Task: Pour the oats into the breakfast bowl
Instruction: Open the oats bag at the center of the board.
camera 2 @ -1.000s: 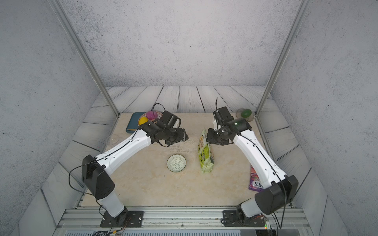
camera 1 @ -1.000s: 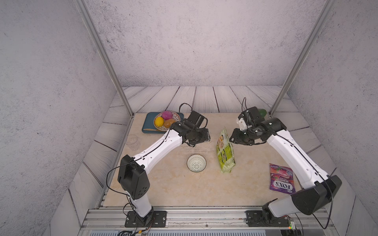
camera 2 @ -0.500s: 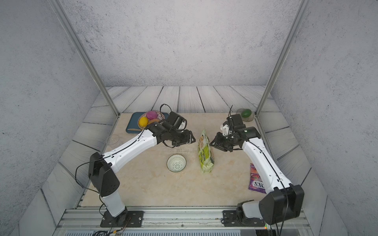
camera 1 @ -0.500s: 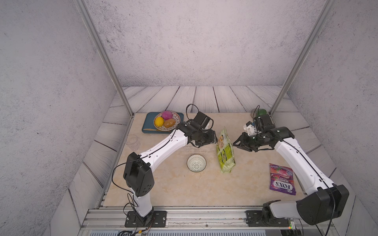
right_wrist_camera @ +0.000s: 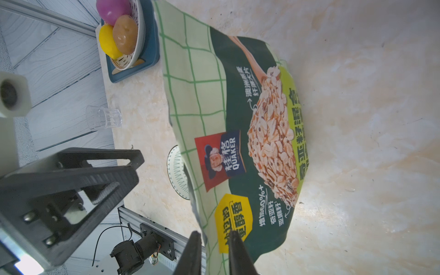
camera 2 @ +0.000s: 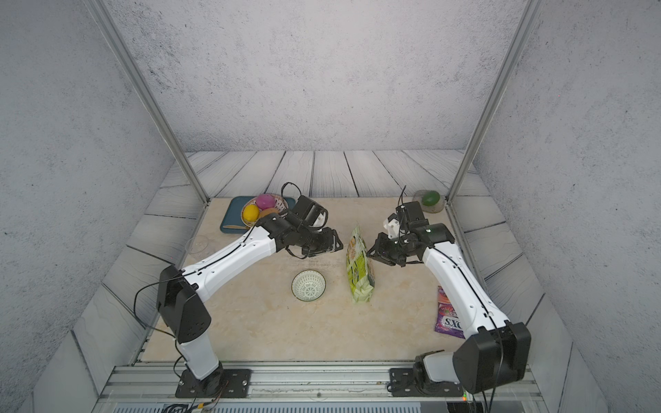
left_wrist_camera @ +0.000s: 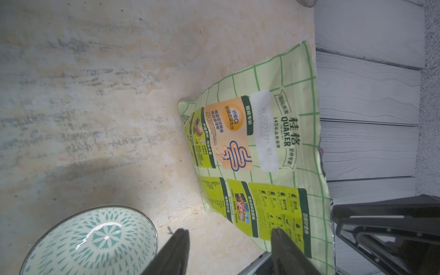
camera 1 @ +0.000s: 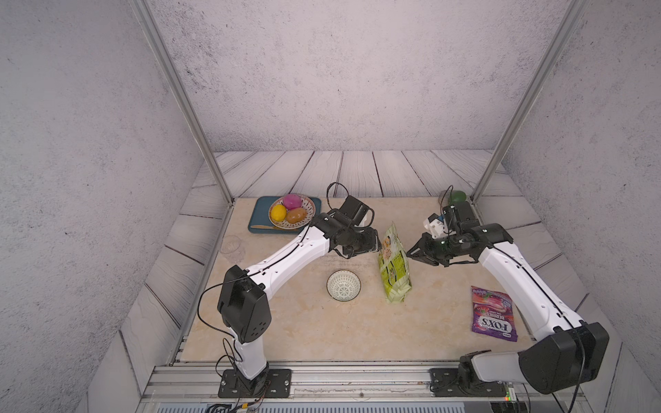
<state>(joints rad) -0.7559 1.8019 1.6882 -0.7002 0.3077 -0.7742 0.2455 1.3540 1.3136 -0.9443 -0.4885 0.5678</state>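
Observation:
The oats pouch (camera 1: 393,266), lime green with a green check, stands upright mid-table in both top views. The breakfast bowl (camera 1: 343,286) sits just to its front left, white with dark radiating lines and nothing in it. My right gripper (camera 1: 410,254) is at the pouch's right side. In the right wrist view this gripper (right_wrist_camera: 214,234) has its fingers part open near the pouch's (right_wrist_camera: 238,123) edge. My left gripper (camera 1: 372,244) hovers open at the pouch's left side. In the left wrist view it (left_wrist_camera: 229,230) spans bare table between bowl (left_wrist_camera: 90,240) and pouch (left_wrist_camera: 259,152).
A patterned dish of fruit (camera 1: 291,211) on a blue tray (camera 1: 259,223) stands at the back left. A clear glass (camera 1: 231,246) sits at the left edge. A purple FOX'S bag (camera 1: 493,318) lies front right. A green object in a glass dish (camera 1: 456,197) sits at the back right corner.
My right gripper has narrowed near the pouch's right edge while that arm swung outward and lower. My left gripper moved right, up to the pouch's left side, then held still.

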